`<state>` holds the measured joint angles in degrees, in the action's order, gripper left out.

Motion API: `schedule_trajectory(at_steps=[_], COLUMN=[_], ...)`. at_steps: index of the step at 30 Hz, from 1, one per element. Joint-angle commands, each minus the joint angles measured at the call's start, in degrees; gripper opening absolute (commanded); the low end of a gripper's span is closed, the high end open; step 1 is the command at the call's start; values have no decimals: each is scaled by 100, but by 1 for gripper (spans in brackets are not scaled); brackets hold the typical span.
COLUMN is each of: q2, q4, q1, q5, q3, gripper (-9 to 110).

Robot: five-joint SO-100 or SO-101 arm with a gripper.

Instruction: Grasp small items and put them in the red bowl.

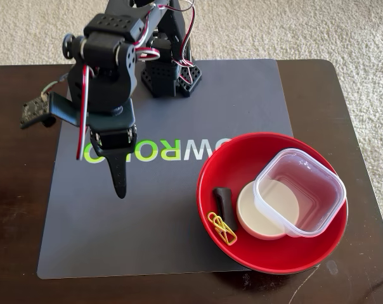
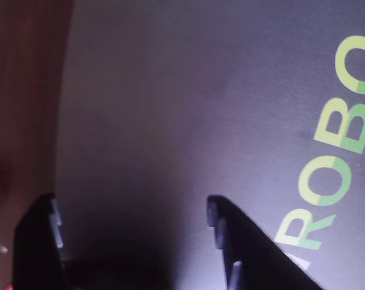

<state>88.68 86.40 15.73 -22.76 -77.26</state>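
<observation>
Arm: I see it (image 1: 112, 69) reaching from its base at the mat's far edge toward the mat's left half, in the fixed view.
Gripper: it (image 1: 120, 187) hangs over bare mat (image 1: 147, 234), finger tip pointing down at the near-left part; in the wrist view it (image 2: 131, 208) frames mostly grey mat.
Jaws: I read them as spread wide in the wrist view, a clear gap between the two dark fingers (image 2: 231, 241), nothing held (the fixed view shows them edge-on, so it adds little).
Red bowl: it (image 1: 229, 158) sits on the mat's near-right corner, its rim lapping past the mat's right edge onto the table (image 1: 14, 209).
White bowl: it (image 1: 258, 218) rests inside the red bowl, near the middle.
Tub: it (image 1: 300, 190) lies tilted in the red bowl, one corner resting over the white bowl.
Black clip: it (image 1: 222, 201) is in the red bowl, left of the white bowl.
Yellow clip: it (image 1: 222, 228) lies just below the black clip, by the red bowl's near-left wall.
Mat lettering: the green and white letters (image 2: 339, 151) run along the right of the wrist view.
</observation>
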Motion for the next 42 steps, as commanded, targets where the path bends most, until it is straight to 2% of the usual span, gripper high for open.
schedule_trajectory(at_steps=[1, 7, 11, 16, 24, 31, 39, 42], q2=[431, 2795, 4395, 5335, 8622, 9993, 10002, 9993], q4=[-290, -1310, -2399, -2540, -2373, -2013, -2074, -2074], q1=[-141, -527, -756, -1099, -1494, -1433, -1020, -580], q5=[-97, -352, -624, -589, 290, 466, 747, 756], q3=[-747, -3621, -5572, -6539, -8420, -9220, -9431, -9431], gripper=[32, 32, 32, 32, 34, 35, 36, 42])
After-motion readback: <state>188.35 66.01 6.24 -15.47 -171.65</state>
